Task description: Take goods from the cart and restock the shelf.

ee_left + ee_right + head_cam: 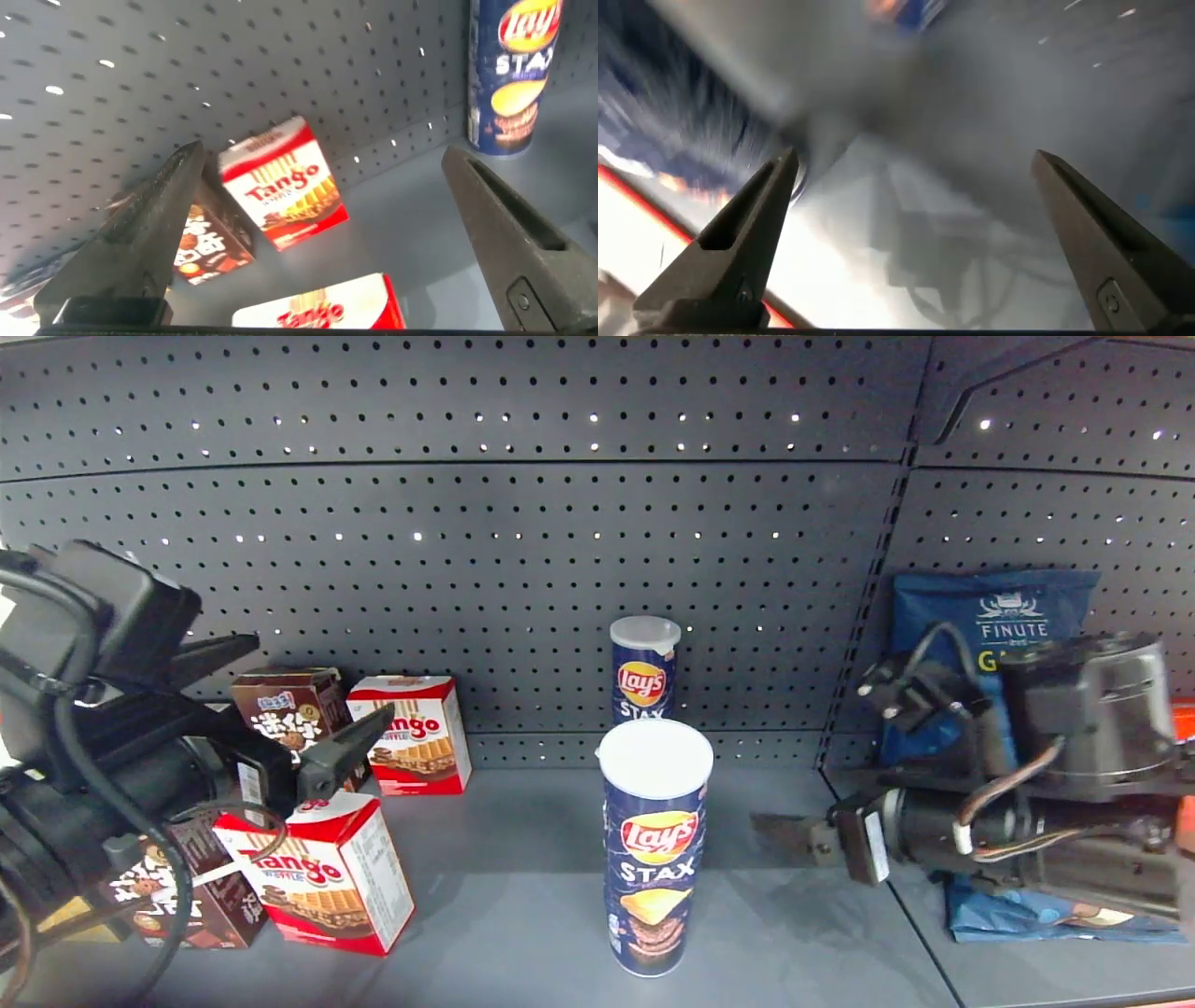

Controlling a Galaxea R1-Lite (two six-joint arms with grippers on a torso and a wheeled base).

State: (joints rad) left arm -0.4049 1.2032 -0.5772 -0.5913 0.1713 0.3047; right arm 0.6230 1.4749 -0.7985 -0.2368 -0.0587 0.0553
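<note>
The front can (653, 859) is standing upright mid-shelf (523, 933), its navy label with a red-and-yellow logo facing outward. The rear can (644, 667) is sitting at its 12 o'clock. A wafer box (327, 882) is lying at 9 o'clock and a blue bag (990, 607) at 3. The left end effector (322, 163) and right end effector (913, 159) are hanging released and empty. New stock is best placed upright, in line, with the label facing forward.
</note>
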